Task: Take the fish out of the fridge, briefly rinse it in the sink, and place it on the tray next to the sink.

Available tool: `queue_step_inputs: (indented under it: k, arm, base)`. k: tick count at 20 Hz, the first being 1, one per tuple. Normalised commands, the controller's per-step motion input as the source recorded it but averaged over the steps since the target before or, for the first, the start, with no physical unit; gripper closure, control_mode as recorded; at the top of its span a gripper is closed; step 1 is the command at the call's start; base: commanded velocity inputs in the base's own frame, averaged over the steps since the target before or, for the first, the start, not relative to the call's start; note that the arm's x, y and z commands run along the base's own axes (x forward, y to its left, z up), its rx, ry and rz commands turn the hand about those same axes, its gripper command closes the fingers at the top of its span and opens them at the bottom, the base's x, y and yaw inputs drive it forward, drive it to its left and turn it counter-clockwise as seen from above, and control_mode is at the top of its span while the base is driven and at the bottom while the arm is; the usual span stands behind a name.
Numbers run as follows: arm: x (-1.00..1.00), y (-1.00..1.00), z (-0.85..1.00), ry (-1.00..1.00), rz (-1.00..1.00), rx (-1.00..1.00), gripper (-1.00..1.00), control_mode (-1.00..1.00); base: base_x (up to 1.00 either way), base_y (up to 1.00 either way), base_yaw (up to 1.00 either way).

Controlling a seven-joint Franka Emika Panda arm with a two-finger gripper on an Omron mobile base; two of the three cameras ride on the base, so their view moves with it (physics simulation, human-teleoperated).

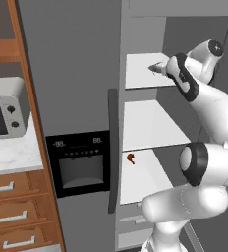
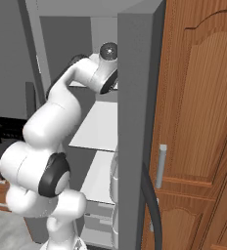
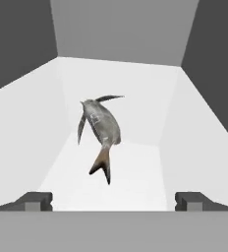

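Base views flank arm, share fridge (image 1: 81, 74) shelves; hand view close inside.

Hand (image 3: 114, 201) spread wide at the top shelf (image 1: 141, 74) of the fridge (image 1: 76, 74), and it's open white floor straight ahead at twelve o'clock to the fish (image 3: 102, 129). Grey compartment walls close in at ten and two. The fridge door edge (image 2: 131, 122) hems the arm on one side. Lower down, a small brown drumstick-like item (image 1: 130, 158) sits on its own shelf, well clear.
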Motion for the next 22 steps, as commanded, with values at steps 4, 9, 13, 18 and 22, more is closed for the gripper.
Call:
queue_step_inputs:
  k: [4,9,13,18,22]
  arm:
    - [0.77,0.01,-0.11,0.02,-0.07,0.00,-1.00,-1.00]
    - [0.60,0.01,-0.25,0.01,-0.05,0.00,-1.00,-1.00]
    - [0.61,0.01,-0.30,0.00,-0.04,0.00,-1.00,-1.00]
    - [0.62,0.03,-0.18,0.00,-0.02,0.00,-1.00,-1.00]
    - [0.48,0.10,-0.21,0.07,-0.01,0.00,-1.00,-1.00]
  base:
    - [0.00,0.00,0.00]
    - [0.00,0.00,0.00]
    - [0.00,0.00,0.00]
    - [0.00,0.00,0.00]
    - [0.00,0.00,0.00]
